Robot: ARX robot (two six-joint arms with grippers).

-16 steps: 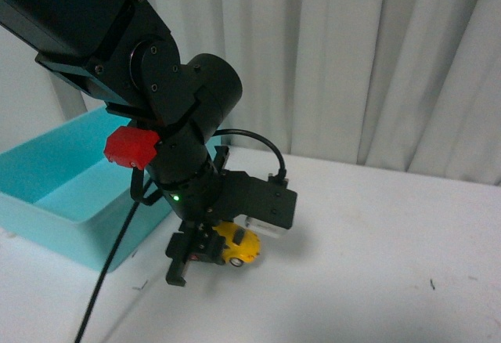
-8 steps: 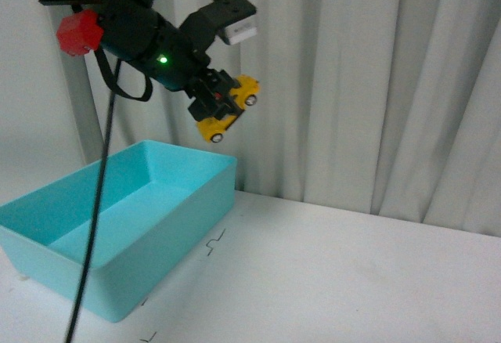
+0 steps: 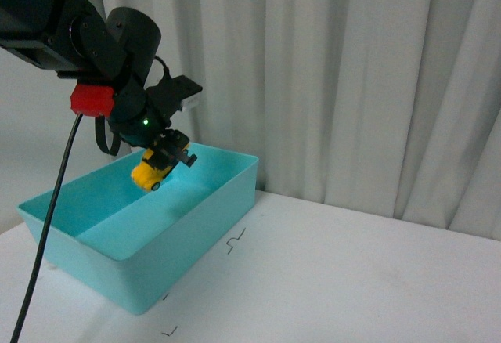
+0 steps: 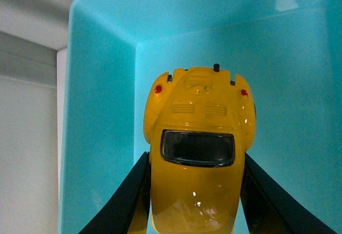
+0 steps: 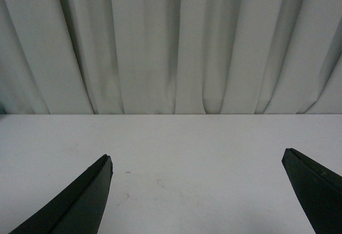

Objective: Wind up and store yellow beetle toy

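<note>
A white table (image 3: 352,272) fills the near ground, bare except for a few small black marks (image 3: 235,243) close to the bin. On its left part stands a turquoise bin (image 3: 200,222), rectangular and open-topped, one corner turned toward the camera. Behind the table a pale curtain (image 3: 352,77) hangs in long vertical folds across the whole back of the room.

The left arm (image 3: 86,34) reaches in from the upper left, black and bulky, bent downward at the wrist over the bin. A red block (image 3: 93,99) sits on its side, a green light (image 3: 145,120) glows near the wrist, and a black cable (image 3: 45,229) drops from it toward the table's near edge. The left gripper (image 3: 169,153) points down into the bin's opening and is clamped on the yellow beetle toy (image 3: 151,174), which hangs tilted in the air over the bin's inside, clear of its walls. In the left wrist view the two black fingers (image 4: 122,202) press the toy's flanks, its dark window and two red lamps facing the camera, the bin's floor beyond.

The right gripper (image 5: 196,156) shows only in its own wrist view, spread wide with nothing between its tips, above bare table and facing the curtain.

One toy, one bin, one cable; two grippers, one of them loaded.
</note>
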